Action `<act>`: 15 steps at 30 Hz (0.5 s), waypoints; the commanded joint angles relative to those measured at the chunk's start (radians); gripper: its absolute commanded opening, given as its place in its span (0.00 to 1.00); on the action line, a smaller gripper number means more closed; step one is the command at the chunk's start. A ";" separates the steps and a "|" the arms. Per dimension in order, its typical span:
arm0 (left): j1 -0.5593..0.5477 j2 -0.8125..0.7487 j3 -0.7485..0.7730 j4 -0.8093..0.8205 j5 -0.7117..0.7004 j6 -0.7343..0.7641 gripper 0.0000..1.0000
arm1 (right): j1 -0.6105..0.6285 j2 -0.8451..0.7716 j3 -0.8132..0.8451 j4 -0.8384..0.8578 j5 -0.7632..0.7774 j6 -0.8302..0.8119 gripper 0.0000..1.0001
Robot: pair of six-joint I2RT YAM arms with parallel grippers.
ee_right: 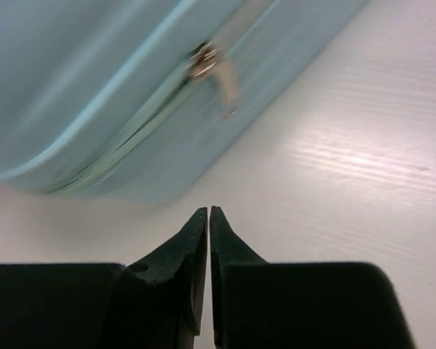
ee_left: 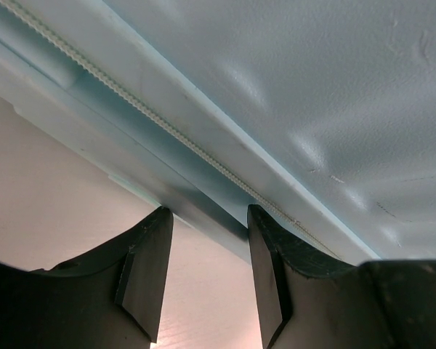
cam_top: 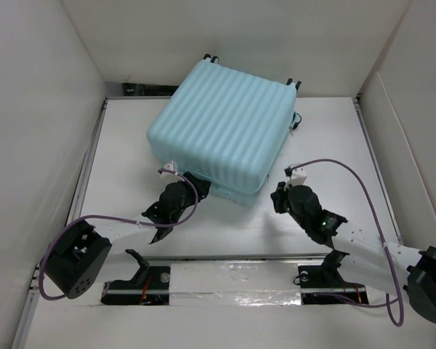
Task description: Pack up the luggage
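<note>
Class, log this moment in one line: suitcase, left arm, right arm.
suitcase: closed, flat on table | left arm: jaws gripping its near edge | right arm: jaws nearly shut, short of zip pull

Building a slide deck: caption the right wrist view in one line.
Right gripper, jaws all but shut, points toward the zipper pull on the pale blue luggage resting on the white table.

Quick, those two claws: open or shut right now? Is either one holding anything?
Left tool: part-open, gripping the near edge of the luggage.
Right tool: all but shut, holding nothing.
</note>
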 commanded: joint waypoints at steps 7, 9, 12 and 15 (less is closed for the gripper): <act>-0.008 -0.037 0.021 0.046 0.021 0.051 0.38 | -0.169 0.129 0.114 0.165 -0.182 -0.206 0.37; -0.008 -0.036 0.017 0.048 0.022 0.053 0.38 | -0.158 0.152 0.120 0.177 -0.223 -0.219 0.39; -0.008 -0.031 0.018 0.049 0.028 0.057 0.38 | -0.130 0.161 0.114 0.200 -0.207 -0.224 0.39; -0.008 -0.029 0.017 0.048 0.028 0.060 0.38 | -0.118 0.146 0.111 0.200 -0.135 -0.219 0.40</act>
